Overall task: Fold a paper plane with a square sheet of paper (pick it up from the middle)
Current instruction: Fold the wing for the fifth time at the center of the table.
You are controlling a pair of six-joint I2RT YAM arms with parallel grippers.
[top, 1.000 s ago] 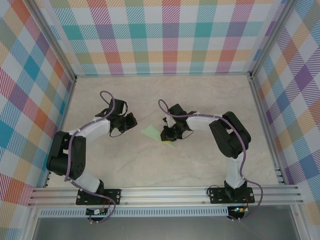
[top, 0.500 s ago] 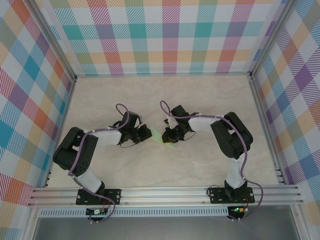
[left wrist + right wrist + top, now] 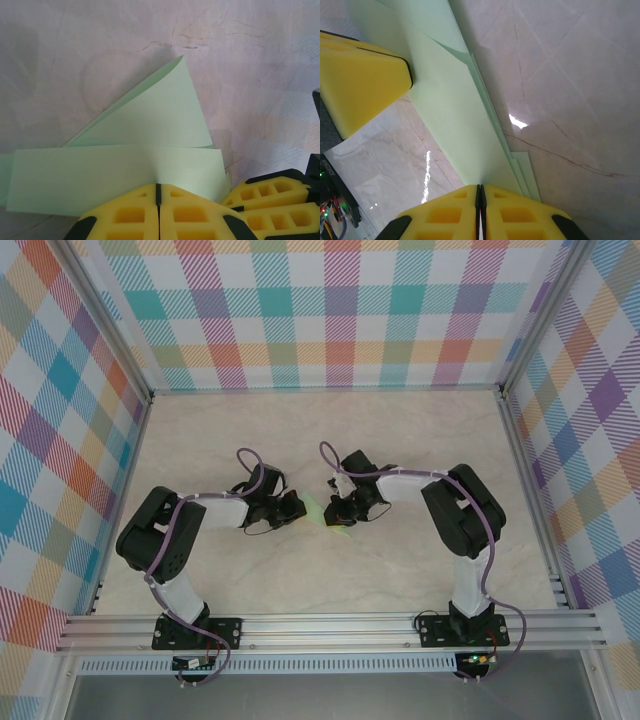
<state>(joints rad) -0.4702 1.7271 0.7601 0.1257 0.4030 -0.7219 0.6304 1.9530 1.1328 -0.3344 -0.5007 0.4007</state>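
The left arm (image 3: 200, 512) is sitting with its elbow out to the left and its forearm pointing right toward the middle, and the left gripper (image 3: 290, 508) is pressing its yellow pads (image 3: 135, 215) flat together, the seam between them showing as a thin dark line in the left wrist view. The right arm (image 3: 430, 490) is holding its elbow out to the right with its forearm pointing left, and the right gripper (image 3: 342, 512) is keeping its jaws nearly closed. The two grippers are facing each other, close together.
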